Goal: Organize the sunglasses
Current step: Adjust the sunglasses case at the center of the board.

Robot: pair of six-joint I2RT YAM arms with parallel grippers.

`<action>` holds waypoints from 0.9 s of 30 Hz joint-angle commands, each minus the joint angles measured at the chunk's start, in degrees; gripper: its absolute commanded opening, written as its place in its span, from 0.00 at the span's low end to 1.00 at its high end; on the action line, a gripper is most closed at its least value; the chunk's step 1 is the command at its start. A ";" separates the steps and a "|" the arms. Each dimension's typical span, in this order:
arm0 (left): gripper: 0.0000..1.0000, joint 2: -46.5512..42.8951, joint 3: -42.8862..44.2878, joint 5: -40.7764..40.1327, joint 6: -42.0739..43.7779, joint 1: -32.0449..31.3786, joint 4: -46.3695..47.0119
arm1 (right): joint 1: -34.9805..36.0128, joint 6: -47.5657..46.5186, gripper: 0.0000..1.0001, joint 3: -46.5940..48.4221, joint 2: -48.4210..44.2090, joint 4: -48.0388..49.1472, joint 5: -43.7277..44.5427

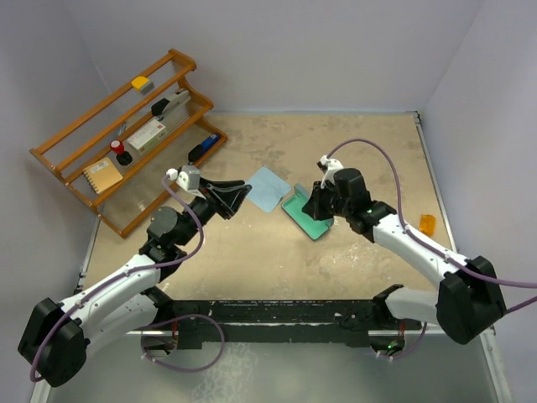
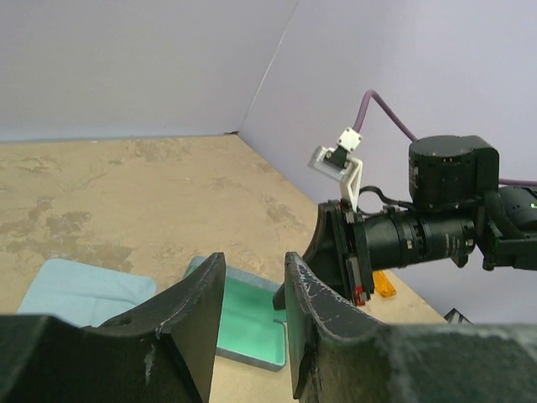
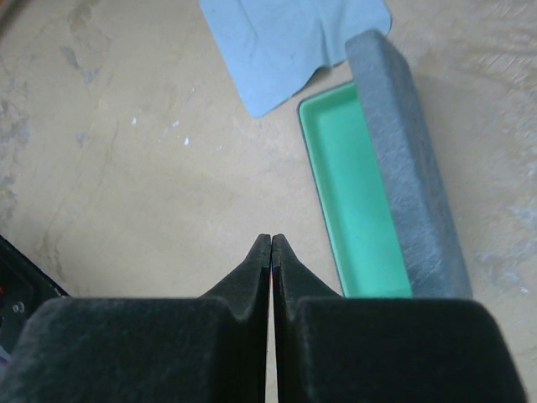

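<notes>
An open glasses case with a green lining [image 1: 302,218] and a grey lid lies at the table's middle. It also shows in the left wrist view [image 2: 243,323] and the right wrist view [image 3: 357,193]. A light blue cloth [image 1: 267,189] lies flat just left of it. I see no sunglasses in any view. My left gripper [image 1: 243,194] is open and empty, held above the table left of the cloth, with the case seen through its gap [image 2: 254,267]. My right gripper [image 1: 310,208] is shut with nothing visible in it, held above the case.
A wooden rack [image 1: 126,138] with small office items stands at the far left. A small orange object [image 1: 427,224] lies near the right wall and also shows in the left wrist view [image 2: 383,284]. Grey walls enclose the table.
</notes>
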 commanded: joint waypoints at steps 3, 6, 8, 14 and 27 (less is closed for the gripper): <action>0.32 1.39 -0.78 -1.69 -1.75 0.34 3.53 | 4.19 3.67 0.00 -4.65 0.47 1.38 3.97; 0.32 1.86 -1.02 -1.69 -1.99 0.35 3.97 | 5.69 4.62 0.00 -7.11 1.99 3.42 4.51; 0.32 2.08 -1.07 -1.62 -2.00 0.35 3.99 | 6.22 5.11 0.00 -8.10 2.72 4.16 4.84; 0.32 2.30 -1.30 -1.66 -2.17 0.35 4.03 | 6.55 5.94 0.00 -9.45 5.01 4.71 7.36; 0.32 2.48 -1.94 -1.67 -2.04 0.62 3.92 | 6.55 6.63 0.00 -9.73 9.91 6.27 9.29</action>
